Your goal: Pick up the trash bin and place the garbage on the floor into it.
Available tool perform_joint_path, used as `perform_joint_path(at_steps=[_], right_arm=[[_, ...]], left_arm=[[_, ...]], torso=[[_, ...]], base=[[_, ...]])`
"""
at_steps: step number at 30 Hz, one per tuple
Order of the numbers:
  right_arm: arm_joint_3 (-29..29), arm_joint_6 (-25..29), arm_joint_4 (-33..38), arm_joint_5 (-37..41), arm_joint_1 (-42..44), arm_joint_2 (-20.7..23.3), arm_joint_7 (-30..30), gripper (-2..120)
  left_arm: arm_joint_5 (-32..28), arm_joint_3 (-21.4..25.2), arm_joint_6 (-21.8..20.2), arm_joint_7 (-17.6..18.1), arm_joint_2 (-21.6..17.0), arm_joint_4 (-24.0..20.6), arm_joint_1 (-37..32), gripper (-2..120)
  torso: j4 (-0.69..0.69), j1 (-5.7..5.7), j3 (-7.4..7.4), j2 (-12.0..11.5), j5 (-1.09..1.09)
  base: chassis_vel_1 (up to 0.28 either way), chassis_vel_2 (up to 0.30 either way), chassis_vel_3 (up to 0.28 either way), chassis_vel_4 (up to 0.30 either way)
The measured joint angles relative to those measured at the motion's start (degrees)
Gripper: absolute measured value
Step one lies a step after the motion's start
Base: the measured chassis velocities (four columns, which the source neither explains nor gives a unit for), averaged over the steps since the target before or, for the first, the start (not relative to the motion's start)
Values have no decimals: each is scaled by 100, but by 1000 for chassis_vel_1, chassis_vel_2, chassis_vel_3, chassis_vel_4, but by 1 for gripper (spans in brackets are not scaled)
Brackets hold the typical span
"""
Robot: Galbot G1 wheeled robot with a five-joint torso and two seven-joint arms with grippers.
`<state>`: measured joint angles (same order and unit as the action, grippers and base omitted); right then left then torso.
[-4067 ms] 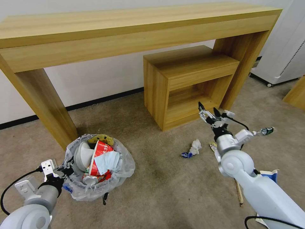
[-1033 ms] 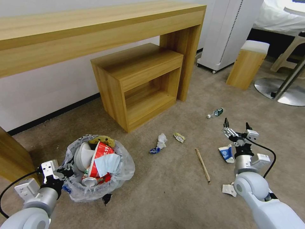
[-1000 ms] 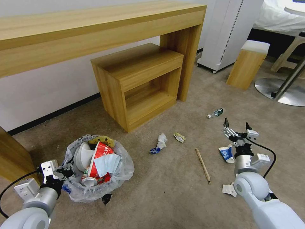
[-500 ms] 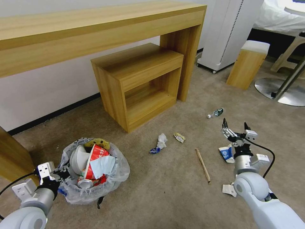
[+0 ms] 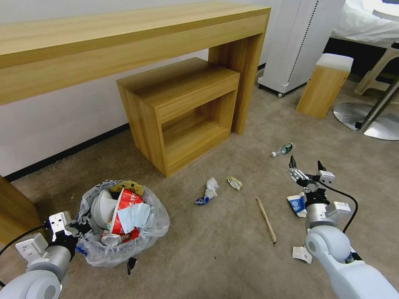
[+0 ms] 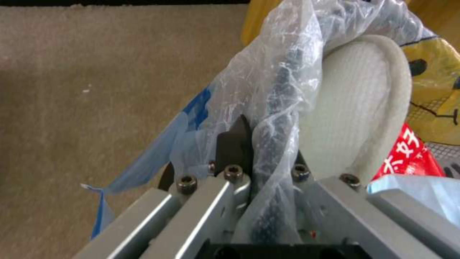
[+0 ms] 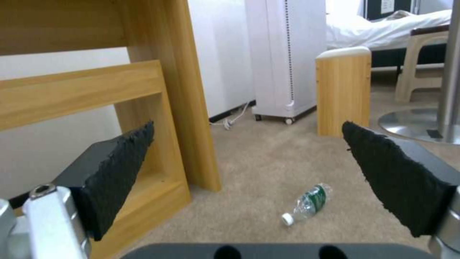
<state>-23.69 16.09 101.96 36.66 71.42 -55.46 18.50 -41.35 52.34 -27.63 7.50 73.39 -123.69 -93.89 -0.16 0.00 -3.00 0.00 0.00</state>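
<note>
Trash bin [image 5: 124, 232], stuffed with a white slipper [image 6: 354, 104], red wrapper and crushed can, hangs at the left gripper [image 6: 258, 158], whose jaws pinch its bagged rim at the bin's 9 o'clock over the beige carpet [image 5: 199, 257]. The right gripper [image 5: 305, 172] hovers with jaws spread wide, a blue-white carton [image 5: 296, 204] at its 6 o'clock and a small clear bottle [image 7: 307, 204] at its 11 o'clock. A wooden stick [image 5: 266, 219], crumpled paper [image 5: 211, 187] and a small wrapper [image 5: 235, 182] lie toward 9 o'clock, before the wooden shelf unit [image 5: 183, 112].
</note>
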Motion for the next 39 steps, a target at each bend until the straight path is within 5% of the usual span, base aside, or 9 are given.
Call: perform_joint_path(at_steps=[14,21,26,30,39], right_arm=[[66,-57,-27,169,-19,125,-153,100],[65,-649,152,1616,264,455,-327,100],[384,-1695,312,2828,364,677,810,100],[646,-2244,248,2861,365,677,1454,100],[1163,-2429,-58,2527,296,575,1653,100]], left_arm=[[9,-12,18,-14,25,54,20,1],[29,-44,33,-20,36,99,42,1],[48,-59,93,-52,40,159,60,1],[58,-74,109,-62,54,191,83,1],[55,-63,173,-73,23,281,103,1]], torso=[[0,0,2,-1,0],[-1,0,2,0,0],[0,0,2,-1,0],[0,0,1,0,0],[1,0,2,0,0]], base=[[-31,29,28,-25],[0,0,0,0],[0,0,0,0],[0,0,0,0],[0,0,0,0]])
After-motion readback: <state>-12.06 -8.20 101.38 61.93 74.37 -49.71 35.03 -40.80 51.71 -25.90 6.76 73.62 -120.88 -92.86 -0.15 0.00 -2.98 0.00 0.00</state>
